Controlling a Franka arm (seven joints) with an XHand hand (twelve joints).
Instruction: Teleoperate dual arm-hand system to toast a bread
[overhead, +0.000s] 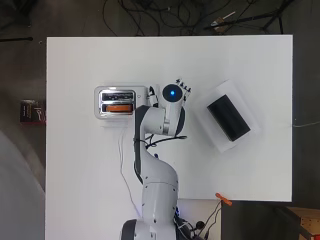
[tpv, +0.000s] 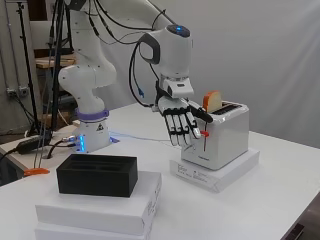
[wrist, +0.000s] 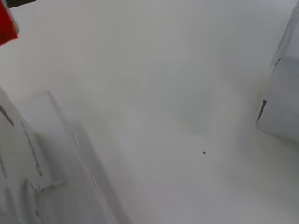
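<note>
Hand hangs below the wrist, palm turned toward the toaster, fingers nearly straight and pointing down, holding nothing. The fingertips sit just beside the toaster's lever end; the thumb reaches toward the top edge of that end. Whether any finger actually touches the toaster cannot be told. In the overhead view the fingertips show past the arm's round end, on the side away from the toaster, and the thumb shows just beside the toaster's end.

Red lever on the toaster's end face, next to the fingertips, near the top of its slot. A red patch at the corner of the wrist view is likely the same lever.

Toaster: white body, shiny top, two slots. Bread slice stands upright in one slot, its upper part sticking out well above the top. From overhead the bread lies in the slot nearer the arm's base; the other slot looks dark.

Toaster rests on a flat white box, which lies on the white table, about mid-depth and toward the left edge as seen from overhead.

Well apart, toward the table's right edge in the overhead view: a black box set on a larger white box, both turned at an angle to the table edges.
</note>
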